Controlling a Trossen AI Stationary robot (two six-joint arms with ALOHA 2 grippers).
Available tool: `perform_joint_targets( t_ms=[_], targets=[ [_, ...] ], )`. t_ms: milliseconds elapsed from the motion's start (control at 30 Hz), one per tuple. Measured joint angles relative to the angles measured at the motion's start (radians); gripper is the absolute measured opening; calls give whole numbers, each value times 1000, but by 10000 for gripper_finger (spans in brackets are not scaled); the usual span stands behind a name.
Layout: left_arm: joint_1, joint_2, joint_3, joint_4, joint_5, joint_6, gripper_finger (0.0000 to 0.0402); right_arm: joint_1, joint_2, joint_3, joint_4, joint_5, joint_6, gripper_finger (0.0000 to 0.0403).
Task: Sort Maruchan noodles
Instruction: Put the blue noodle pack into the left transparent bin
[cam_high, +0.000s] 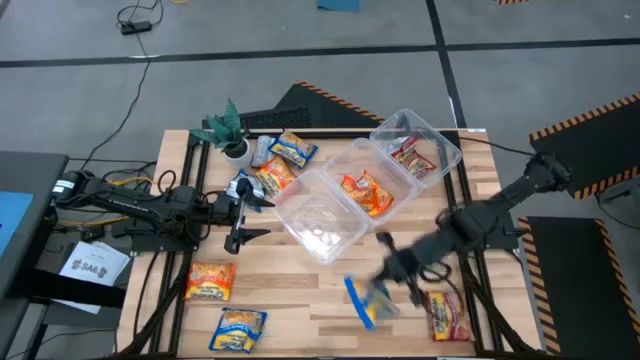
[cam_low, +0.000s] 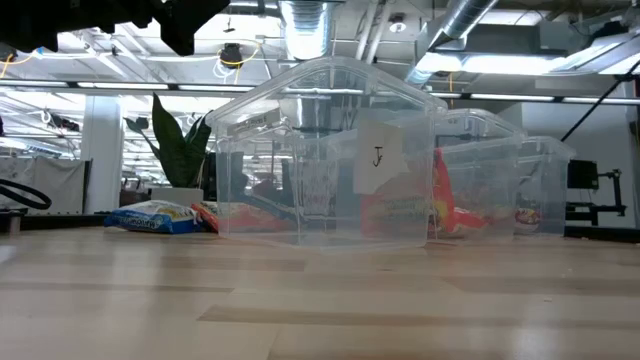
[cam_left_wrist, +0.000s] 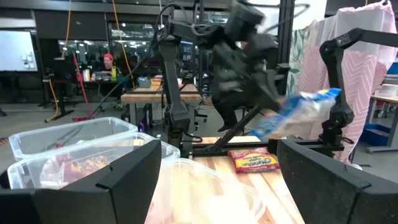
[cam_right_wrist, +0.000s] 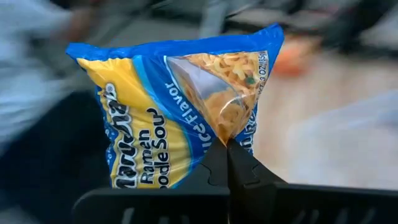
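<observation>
Near the table's front edge, the right gripper (cam_right_wrist: 227, 144) is pinching a blue-and-yellow noodle packet (cam_right_wrist: 180, 106) and holding it up off the wood, beside a dark red packet (cam_high: 447, 316). By the clear tubs (cam_high: 320, 215), the left gripper (cam_high: 240, 220) is waiting with fingers spread, holding nothing.

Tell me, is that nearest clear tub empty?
Yes. From above, the nearest tub shows only faint pale marks inside; the other tubs hold packets.

Two dark jointed arms — matte black, angular right pincer (cam_right_wrist: 227, 144) fingers
</observation>
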Motion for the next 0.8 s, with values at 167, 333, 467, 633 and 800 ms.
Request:
perform_joint_targets(
  t_ms=[167, 333, 467, 633, 800],
  targets=[
    [0, 0, 0, 8, 0, 13, 306, -190, 25, 0, 101, 163, -123, 2],
    [0, 0, 0, 8, -13, 39, 306, -341, 111, 1, 176, 175, -125, 2],
    [0, 0, 0, 8, -44, 44, 306, -403, 187, 1, 207, 176, -125, 4],
    [0, 0, 0, 8, -50, 45, 306, -428, 247, 1, 203, 166, -98, 30],
    [0, 0, 0, 18, -54, 45, 306, -425, 257, 2, 205, 144, -90, 103]
  ],
)
